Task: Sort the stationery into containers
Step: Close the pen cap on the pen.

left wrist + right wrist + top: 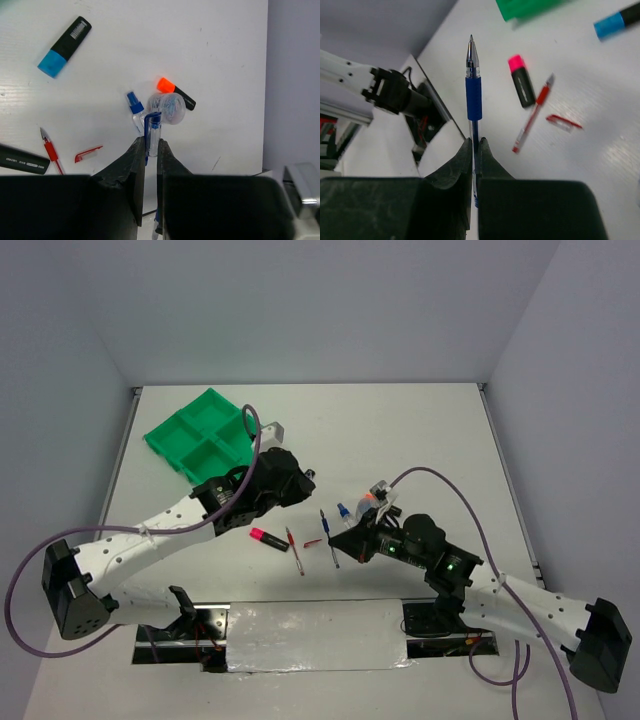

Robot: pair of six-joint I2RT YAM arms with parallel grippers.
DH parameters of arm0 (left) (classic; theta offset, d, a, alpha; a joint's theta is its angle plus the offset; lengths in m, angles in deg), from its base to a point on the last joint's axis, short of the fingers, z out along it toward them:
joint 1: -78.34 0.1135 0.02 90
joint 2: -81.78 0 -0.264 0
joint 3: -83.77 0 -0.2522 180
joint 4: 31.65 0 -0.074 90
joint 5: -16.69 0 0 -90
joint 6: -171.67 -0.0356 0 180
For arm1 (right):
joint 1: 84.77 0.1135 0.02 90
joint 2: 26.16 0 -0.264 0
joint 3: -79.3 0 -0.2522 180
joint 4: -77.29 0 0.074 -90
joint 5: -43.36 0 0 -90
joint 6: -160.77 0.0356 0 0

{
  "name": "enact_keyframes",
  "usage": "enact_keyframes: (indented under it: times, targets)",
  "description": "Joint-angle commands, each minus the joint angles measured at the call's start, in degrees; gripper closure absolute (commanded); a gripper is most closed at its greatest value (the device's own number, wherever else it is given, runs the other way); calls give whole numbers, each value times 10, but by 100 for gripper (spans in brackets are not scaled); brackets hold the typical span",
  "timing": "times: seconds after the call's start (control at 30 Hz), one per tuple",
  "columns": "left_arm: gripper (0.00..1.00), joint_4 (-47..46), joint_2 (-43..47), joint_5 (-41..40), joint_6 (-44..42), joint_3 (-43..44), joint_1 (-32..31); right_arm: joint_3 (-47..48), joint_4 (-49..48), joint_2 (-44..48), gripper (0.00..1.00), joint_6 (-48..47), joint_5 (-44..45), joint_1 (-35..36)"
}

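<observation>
Blue pen (474,95) clamped in right hand (475,142), tip jutting out, left hand (151,142) clamping its cap (152,127)

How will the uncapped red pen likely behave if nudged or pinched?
The red pen looks thin and round-barrelled, so a nudge would probably roll it. It lies flat on the table, so jaws would likely have to close very low. Its red cap lies apart, so the bare tip might smear.

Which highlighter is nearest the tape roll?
The orange-tipped highlighter, lying right beside the tape roll. The blue-tipped highlighter and the pink-tipped highlighter lie well away, the pink one by the red pen.
</observation>
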Motion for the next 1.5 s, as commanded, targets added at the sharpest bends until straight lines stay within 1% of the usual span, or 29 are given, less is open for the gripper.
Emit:
enact_keyframes:
  times: [0.0,0.27,0.43,0.73,0.83,1.0,1.47]
  targets:
    - [100,-26,17,17,-14,-11,-8,28,-131,-12,100,14,-10,3]
    - [100,-67,43,27,-31,-37,-12,35,-167,-61,100,32,-17,3]
    - [100,-78,48,25,-38,-43,-13,37,-166,-68,100,35,-11,3]
    - [100,-81,61,19,-48,-46,-13,47,-174,-94,100,47,8,2]
    - [100,-70,62,14,-51,-43,-13,56,-175,-103,100,47,6,0]
    - [100,-79,63,18,-52,-50,-13,61,-182,-109,100,47,6,-3]
    - [100,-60,76,-9,-46,-49,-13,66,-167,-122,100,63,13,-15]
